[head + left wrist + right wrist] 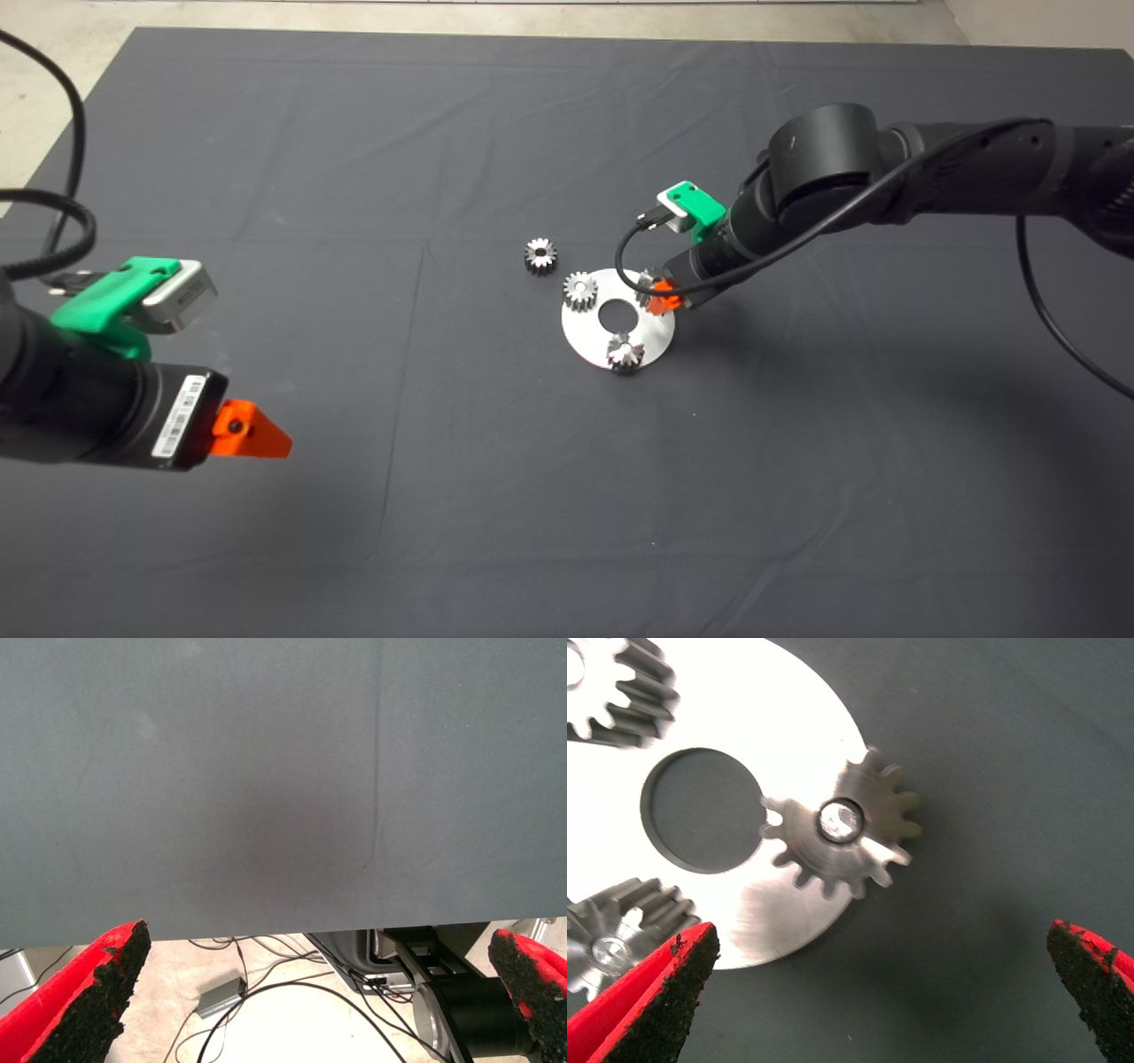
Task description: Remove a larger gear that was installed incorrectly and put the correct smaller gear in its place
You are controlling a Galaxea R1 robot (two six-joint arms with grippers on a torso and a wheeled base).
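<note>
Right now it's step 1, pulling the wrong part. R gripper (881, 935) hovers over the larger gear (859, 846), fingers wide apart w/ nothing held. That gear sits on a pin at the plate (788, 718) edge. Next: drop lower, centre on it, close, lift straight up. The smaller gear (539, 256) waits on the mat just beside the plate. L gripper (252, 431) is parked at lower left, fingers apart.

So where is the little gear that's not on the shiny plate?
In the head view, the smaller gear lies on the mat, just beyond the round plate on its left side.
</note>
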